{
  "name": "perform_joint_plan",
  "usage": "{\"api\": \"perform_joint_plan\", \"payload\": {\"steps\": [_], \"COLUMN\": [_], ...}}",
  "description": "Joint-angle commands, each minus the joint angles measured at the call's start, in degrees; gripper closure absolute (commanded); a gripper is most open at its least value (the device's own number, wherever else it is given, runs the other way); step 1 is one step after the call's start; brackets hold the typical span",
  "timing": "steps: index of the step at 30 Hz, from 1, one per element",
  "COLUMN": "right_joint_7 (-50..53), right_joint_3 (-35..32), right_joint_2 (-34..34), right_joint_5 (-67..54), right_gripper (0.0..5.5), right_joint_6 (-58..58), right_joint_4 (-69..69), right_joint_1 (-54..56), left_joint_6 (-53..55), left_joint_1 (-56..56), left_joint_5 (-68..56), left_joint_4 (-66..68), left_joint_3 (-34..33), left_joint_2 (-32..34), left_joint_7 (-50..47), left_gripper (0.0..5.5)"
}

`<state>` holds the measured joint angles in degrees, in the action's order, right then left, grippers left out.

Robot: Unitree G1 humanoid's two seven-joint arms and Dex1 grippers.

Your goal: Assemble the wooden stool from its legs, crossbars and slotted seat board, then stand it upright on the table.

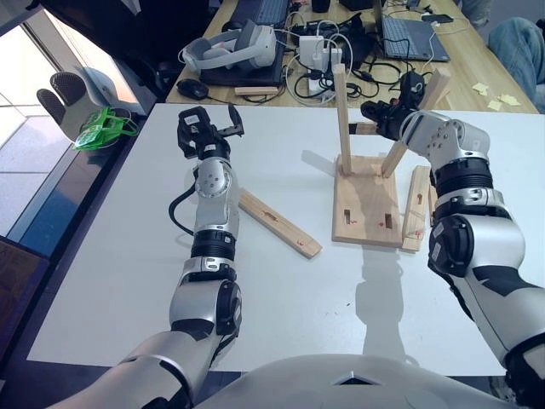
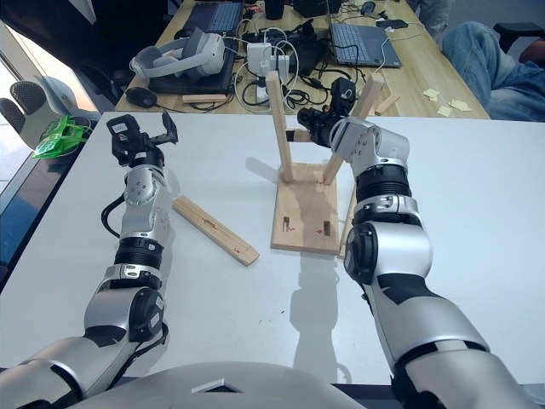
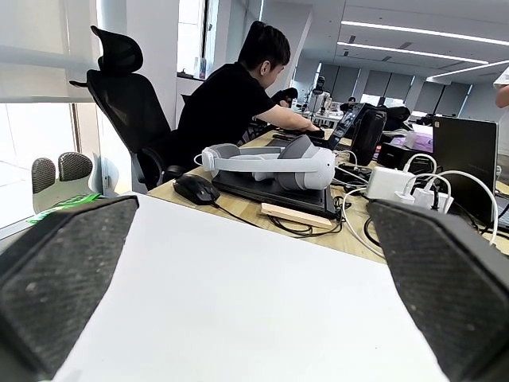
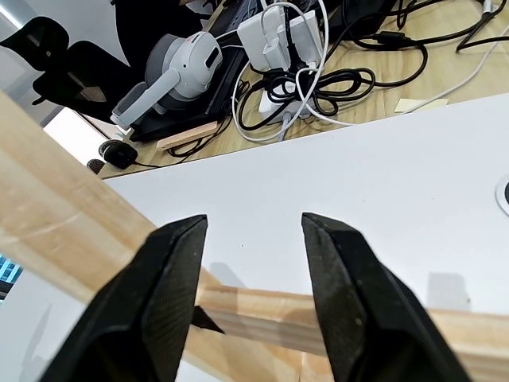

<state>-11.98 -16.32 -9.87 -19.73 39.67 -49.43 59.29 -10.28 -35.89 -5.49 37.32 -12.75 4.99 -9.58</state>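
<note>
Seat board [image 1: 368, 204] flat on tabletop [image 1: 111, 256], two legs [image 1: 342, 119] standing in it. Right gripper [image 4: 253, 227] spread, straddling crossbar [image 4: 262, 309] between legs; contact unclear. Left gripper [image 3: 250, 211] spread, holding nothing, above tabletop.

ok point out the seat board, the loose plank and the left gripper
seat board [image 1: 368, 200]: left eye view, bare middle
loose plank [image 1: 279, 223]: left eye view, mid-length
left gripper [image 1: 228, 126]: left eye view, between fingertips

- A white headset [image 1: 232, 47] is seen at the upper left.
- A black mouse [image 1: 194, 88] is placed near it.
- A green object [image 1: 104, 129] is seen at the left edge.
</note>
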Motion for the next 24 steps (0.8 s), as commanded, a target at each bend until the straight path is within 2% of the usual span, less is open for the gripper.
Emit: {"api": "perform_joint_plan", "payload": {"steps": [1,7,10,15,20,22,24], "right_joint_7": [1.8,4.1,5.2,6.0,7.9,8.2,6.8], "right_joint_3": [1.3,2.3,6.6,7.5,3.9,1.3,-1.3], "right_joint_2": [3.3,5.8,3.8,-2.5,-11.7,-13.1,-11.1], "right_joint_5": [-0.6,-1.8,3.9,10.2,12.2,10.4,7.5], "right_gripper": [3.29,3.29,3.29,3.29,3.29,3.29,3.29], "right_joint_6": [9.1,14.7,4.3,-15.3,-29.9,-28.5,-22.6], "right_joint_4": [2.7,12.2,16.2,18.2,1.3,-8.4,-15.6], "right_joint_1": [-6.6,-10.8,-10.5,2.2,22.6,24.8,21.0], "left_joint_6": [-0.2,-0.5,-0.7,-1.1,-1.3,-1.3,-1.3], "left_joint_1": [-0.7,-0.9,-1.2,-1.7,-1.6,-1.5,-1.4], "left_joint_5": [0.3,0.2,0.0,-0.1,0.1,0.1,0.1], "left_joint_4": [0.8,1.2,1.8,3.0,2.9,2.7,2.6], "left_joint_3": [0.0,-0.1,-0.1,0.0,0.0,0.0,0.1], "left_joint_2": [0.0,0.0,0.0,0.0,-0.1,-0.1,-0.2], "left_joint_7": [-0.5,-0.9,-0.9,-0.7,-1.0,-1.0,-1.0], "left_gripper": [0.1,0.1,0.1,0.1,0.1,0.1,0.1]}}
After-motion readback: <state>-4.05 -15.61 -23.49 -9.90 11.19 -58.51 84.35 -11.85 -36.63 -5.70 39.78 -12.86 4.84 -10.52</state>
